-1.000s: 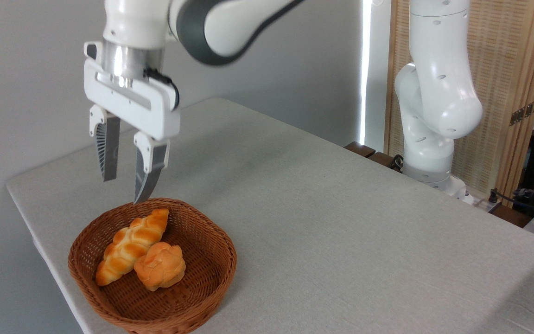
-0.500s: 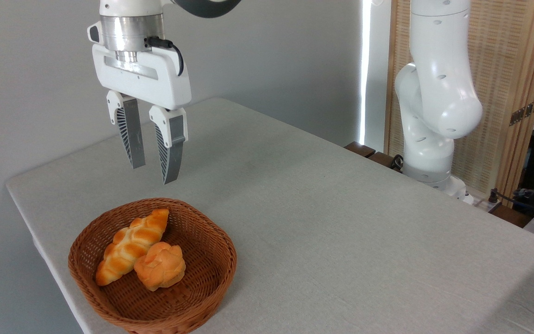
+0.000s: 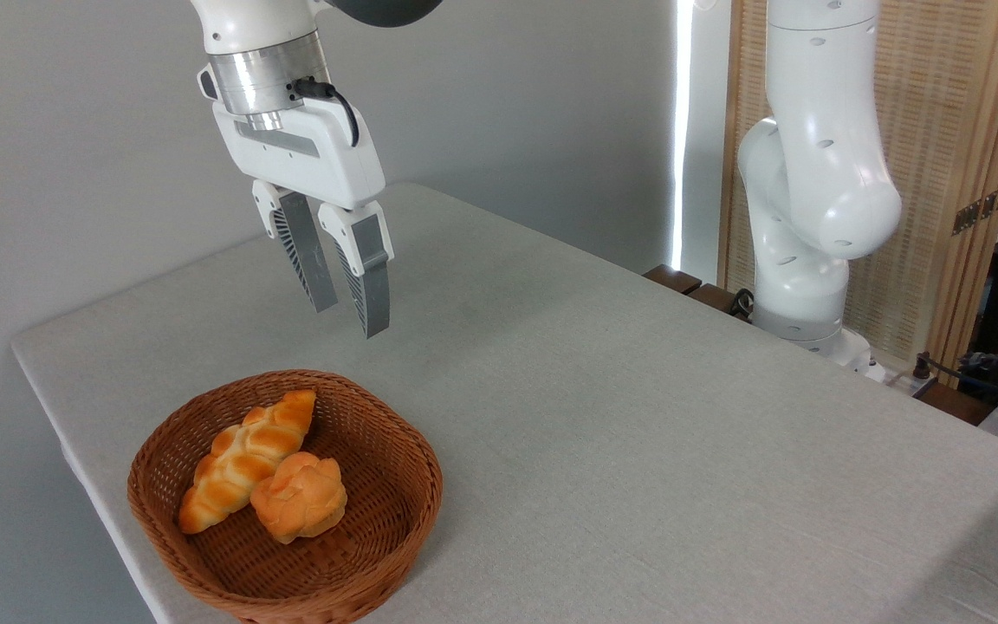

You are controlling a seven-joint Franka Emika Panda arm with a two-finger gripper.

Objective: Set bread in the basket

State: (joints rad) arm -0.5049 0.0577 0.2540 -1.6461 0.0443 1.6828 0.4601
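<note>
Wicker basket (image 3: 417, 485): nearest thing, reddish-brown, at the front-left corner of the table, close to its left edge.
bread (image 3: 243, 458): braided loaf lying inside the basket, left of centre, long axis running front-left to back-right, far tip near the back rim.
bun (image 3: 300, 496): round knotted orange one, also in the basket, touching the loaf's right flank.
task status: loaf is in the basket, so my read is the job is done and only the retreat is left.
claw (image 3: 350, 321): empty, fingers (image 3: 369, 282) fully open with nothing between them, tilted, hanging above the table behind and to the right of the basket, well clear of the rim.
risk 1: basket sits near the table edge; any low sweep back over it could catch the rim and push it off.
risk 2: loaf and bun touch, so a re-grasp of either would likely drag the other.
risk 3: low overall, since the claw is clear of everything.
table (image 3: 638, 433): pale grey cloth cover, matte, slight wrinkles at right, otherwise bare.
arm base (image 3: 811, 199): white, mounted off the far right edge of the table.
room: plain grey wall behind, bright vertical light strip, reed screen in a wooden frame at right, dark cables and gear in the far right corner.
</note>
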